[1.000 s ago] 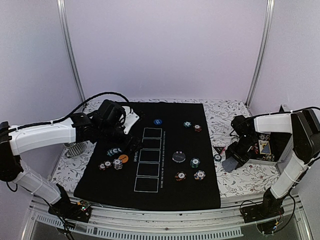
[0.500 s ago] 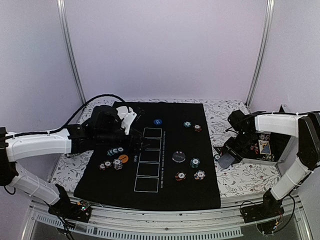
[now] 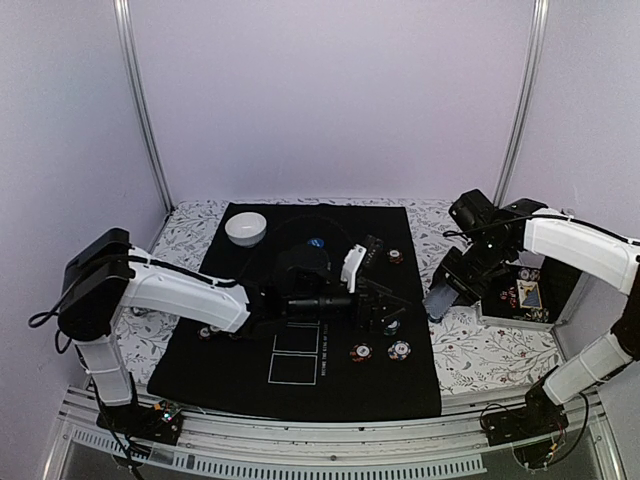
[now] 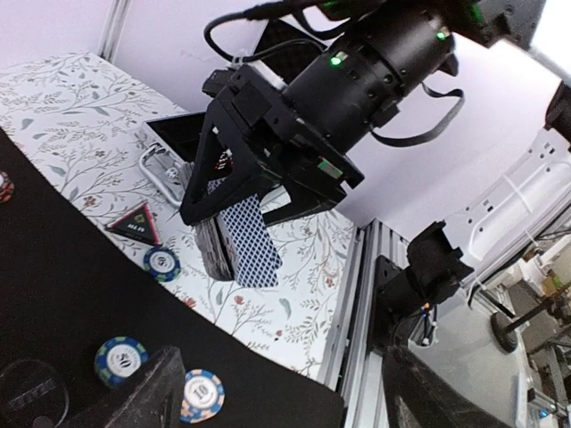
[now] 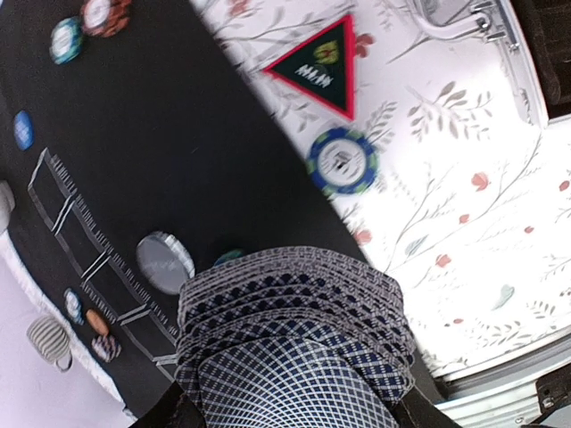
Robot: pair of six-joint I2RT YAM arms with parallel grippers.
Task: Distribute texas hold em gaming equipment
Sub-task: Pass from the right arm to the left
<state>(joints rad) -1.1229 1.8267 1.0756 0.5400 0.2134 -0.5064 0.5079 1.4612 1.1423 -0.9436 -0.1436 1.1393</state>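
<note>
Right gripper (image 4: 245,192) hangs just off the black mat's (image 3: 300,385) right edge, jaws pinching a card deck (image 4: 243,250) that is grey-blue backed, held on edge and looks like a full stack. Left gripper (image 3: 378,305) is reached across to the right half of the mat, fingers (image 4: 143,397) spread wide with nothing between them, low over a teal chip (image 3: 390,326). Done so far, by my reading: some chips are already out on the mat, with two small stacks (image 3: 361,351) at its near-right part and a red one (image 3: 397,256) toward its far-right corner. A blue button (image 3: 316,241) sits at the far middle of the mat and a round dark disc (image 5: 164,261) near its centre. Whatever lies on the mat's left half is mostly hidden under the left arm. Left to do, as I judge it: no single card lies on the mat. The two white rectangles (image 3: 292,368) that show near its front are bare, so dealing has not begun. A triangle marker (image 5: 321,64) and a blue-and-white chip (image 5: 342,163) lie off the mat on the floral cloth (image 5: 464,223) just past its right edge, likely not yet placed. An open case (image 3: 525,295) further right of the mat holds more pieces. A white bowl (image 3: 245,228) rests on the mat's far-left corner. Roughly mid-task.
</note>
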